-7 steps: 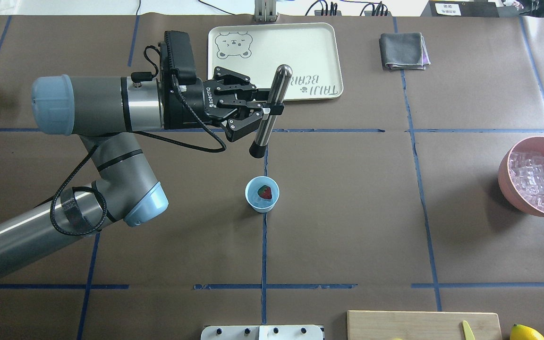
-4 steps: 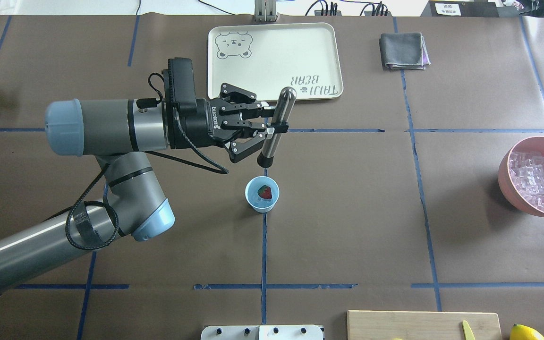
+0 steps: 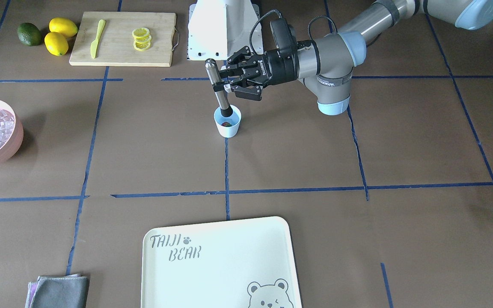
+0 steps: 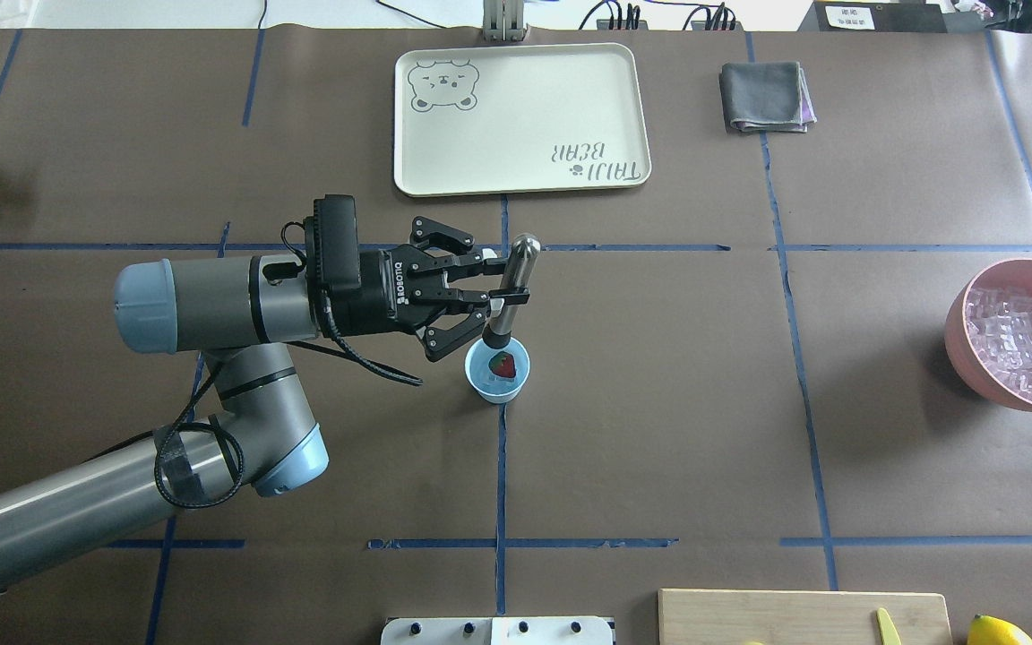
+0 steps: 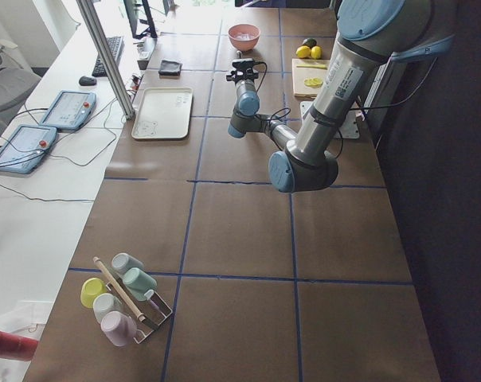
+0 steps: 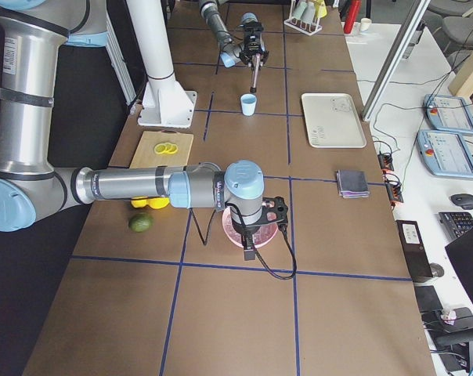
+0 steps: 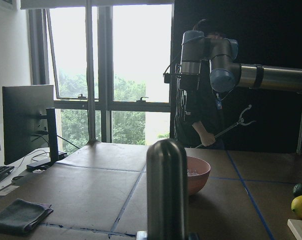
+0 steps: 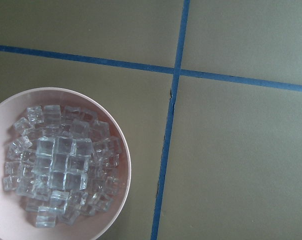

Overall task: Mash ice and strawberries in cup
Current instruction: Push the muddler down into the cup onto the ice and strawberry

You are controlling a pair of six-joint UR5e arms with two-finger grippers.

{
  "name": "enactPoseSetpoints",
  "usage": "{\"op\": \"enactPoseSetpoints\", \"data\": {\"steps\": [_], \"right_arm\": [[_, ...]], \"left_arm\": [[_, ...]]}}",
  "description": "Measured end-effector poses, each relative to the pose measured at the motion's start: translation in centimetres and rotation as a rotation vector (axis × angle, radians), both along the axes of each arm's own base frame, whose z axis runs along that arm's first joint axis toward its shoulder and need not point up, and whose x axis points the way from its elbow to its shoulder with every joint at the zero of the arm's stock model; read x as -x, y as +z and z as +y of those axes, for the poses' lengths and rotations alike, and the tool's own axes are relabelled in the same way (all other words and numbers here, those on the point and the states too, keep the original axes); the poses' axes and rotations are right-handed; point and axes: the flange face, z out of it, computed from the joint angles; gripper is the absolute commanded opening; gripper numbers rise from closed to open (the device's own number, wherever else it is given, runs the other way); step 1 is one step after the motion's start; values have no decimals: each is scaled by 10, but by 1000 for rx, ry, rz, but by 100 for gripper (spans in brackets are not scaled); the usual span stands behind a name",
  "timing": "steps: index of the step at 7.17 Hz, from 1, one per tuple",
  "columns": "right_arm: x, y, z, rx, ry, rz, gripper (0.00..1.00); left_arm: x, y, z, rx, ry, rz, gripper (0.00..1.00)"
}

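Note:
The pale blue cup (image 4: 484,381) stands at the table's middle and also shows in the front view (image 3: 229,129). A red strawberry (image 4: 503,365) lies inside it, with a glassy ice piece (image 4: 500,385) next to it. My left gripper (image 4: 505,296) is shut on an upright steel muddler (image 4: 516,269). The muddler's dark tip sits at the cup's mouth (image 3: 226,112). More ice (image 8: 61,165) fills the pink bowl (image 4: 959,331). My right gripper (image 6: 250,244) hovers over that bowl. I cannot tell whether it is open or shut.
A cream bear tray (image 4: 516,116) and a grey cloth (image 4: 765,97) lie at the far side. A cutting board (image 3: 114,51) with lemon slices (image 3: 141,38) and a yellow knife, two lemons (image 3: 58,36) and a green fruit sit near the robot base.
My left gripper has carried the muddler from near the tray's edge back toward the robot and down, until its tip reached the cup's mouth. The cup has not moved.

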Motion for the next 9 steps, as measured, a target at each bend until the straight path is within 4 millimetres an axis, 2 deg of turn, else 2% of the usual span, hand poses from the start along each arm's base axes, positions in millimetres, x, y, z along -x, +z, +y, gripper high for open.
{"op": "enactPoseSetpoints", "data": {"steps": [2, 4, 9], "right_arm": [[0, 0, 0, 0, 1, 0, 100], [0, 0, 0, 0, 0, 0, 99], [0, 0, 0, 0, -2, 0, 100]], "left_arm": [[-31, 25, 22, 29, -9, 41, 0], [-49, 38, 32, 31, -39, 45, 0], [-54, 46, 32, 29, -49, 40, 0]]}}
